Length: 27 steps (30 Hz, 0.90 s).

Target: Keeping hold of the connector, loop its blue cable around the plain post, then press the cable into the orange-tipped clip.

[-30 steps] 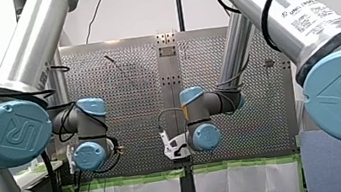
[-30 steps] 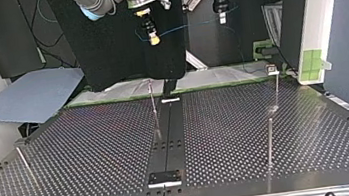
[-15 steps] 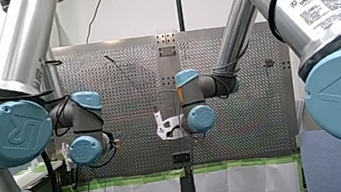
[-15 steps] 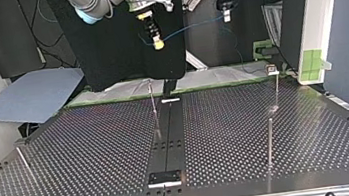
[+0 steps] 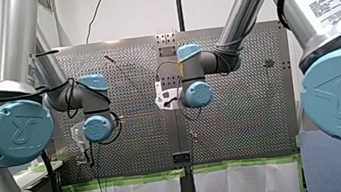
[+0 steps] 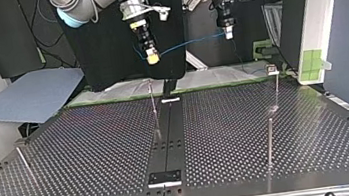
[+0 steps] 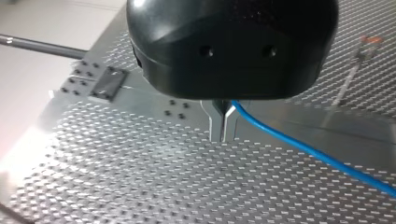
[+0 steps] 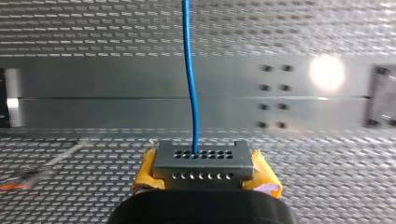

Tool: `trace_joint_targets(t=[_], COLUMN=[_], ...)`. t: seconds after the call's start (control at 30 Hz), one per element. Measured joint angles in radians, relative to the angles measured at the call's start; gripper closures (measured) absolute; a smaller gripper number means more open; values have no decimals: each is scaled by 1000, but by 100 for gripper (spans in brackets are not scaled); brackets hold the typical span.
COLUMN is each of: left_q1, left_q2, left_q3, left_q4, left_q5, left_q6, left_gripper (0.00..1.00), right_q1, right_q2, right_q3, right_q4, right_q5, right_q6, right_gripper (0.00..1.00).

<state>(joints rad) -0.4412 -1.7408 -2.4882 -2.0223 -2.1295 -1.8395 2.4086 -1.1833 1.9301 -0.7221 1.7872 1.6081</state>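
Over the last second both arms have swung out from the arm-side edge of the table toward its middle. They have carried the blue cable with them and brought it lower in the top view. My right tool is clenched on the connector, a small grey perforated block pinched by its sides between the yellow pads. The cable leaves its face and runs straight ahead. My left tool has its metal fingers pinched on the cable further along. The strand therefore hangs nearly taut in the air between the two tools, above the arm-side edge near the centre rail. The orange-tipped clip stands apart, untouched.

The cable looks thin, light and limp. It should bend round a post readily, but it may sag or slip if tension drops. The connector is rigid, so the present side grip suits it, though hard pulls may strain the joint.
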Motion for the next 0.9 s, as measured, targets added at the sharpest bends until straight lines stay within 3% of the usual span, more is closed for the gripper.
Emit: trace_joint_targets(t=[0.17,0.33,0.6,0.9], left_q1=[13,26,45,60], left_q2=[57,111,183,267], left_q3=[55,87,128,167], left_q4=[-57,-111,-183,-267], left_q5=[-14,-56,-99,-107], left_q6=[-1,6,6,8], left_gripper=[100,100,100,100], right_q1=[-17,-35,-54,-68], right_q2=[-48,-89,-98,-98], right_q3=[-29,-55,-79,-119], right_q4=[16,41,75,109], right_q5=[-2,-7,-28,-76], right_q6=[4,4,4,4], right_gripper=[100,100,100,100])
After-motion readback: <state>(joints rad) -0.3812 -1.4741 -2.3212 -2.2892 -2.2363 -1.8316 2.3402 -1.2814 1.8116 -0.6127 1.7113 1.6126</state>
